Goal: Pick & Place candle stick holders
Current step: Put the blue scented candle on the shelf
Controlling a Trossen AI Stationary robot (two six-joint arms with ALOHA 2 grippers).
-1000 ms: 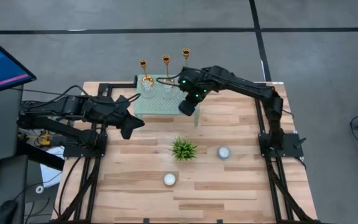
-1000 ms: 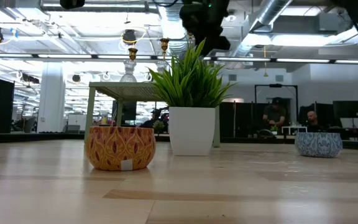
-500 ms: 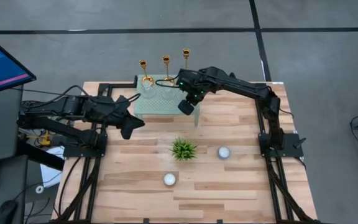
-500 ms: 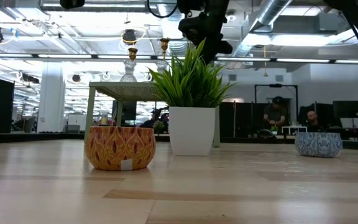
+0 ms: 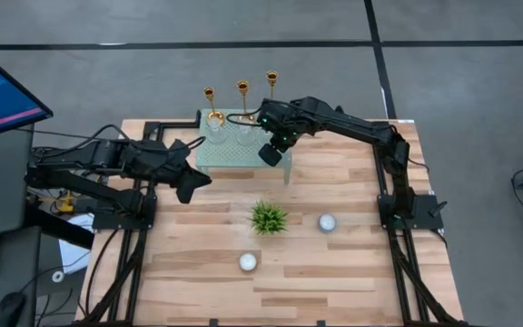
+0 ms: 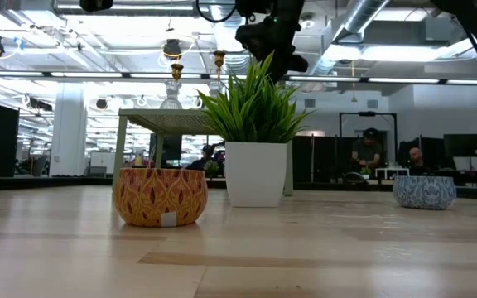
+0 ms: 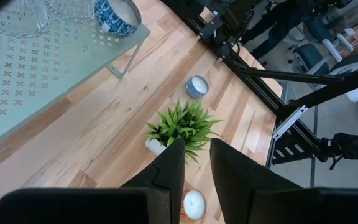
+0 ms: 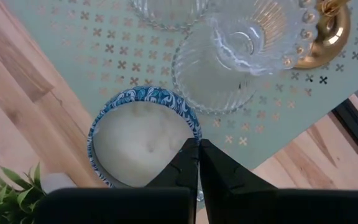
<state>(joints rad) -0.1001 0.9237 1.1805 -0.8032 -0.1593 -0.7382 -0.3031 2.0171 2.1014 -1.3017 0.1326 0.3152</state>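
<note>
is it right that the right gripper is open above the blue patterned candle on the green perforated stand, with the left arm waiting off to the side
Not quite: the right gripper is shut, not open. The right wrist view shows its two fingers pressed together above the blue patterned candle on the green perforated stand. The left gripper does wait off to the side.

Glass cups crowding gold candlesticks

Two black arms with thick joints, black cables, small green lights, flat dark fingers.
</note>
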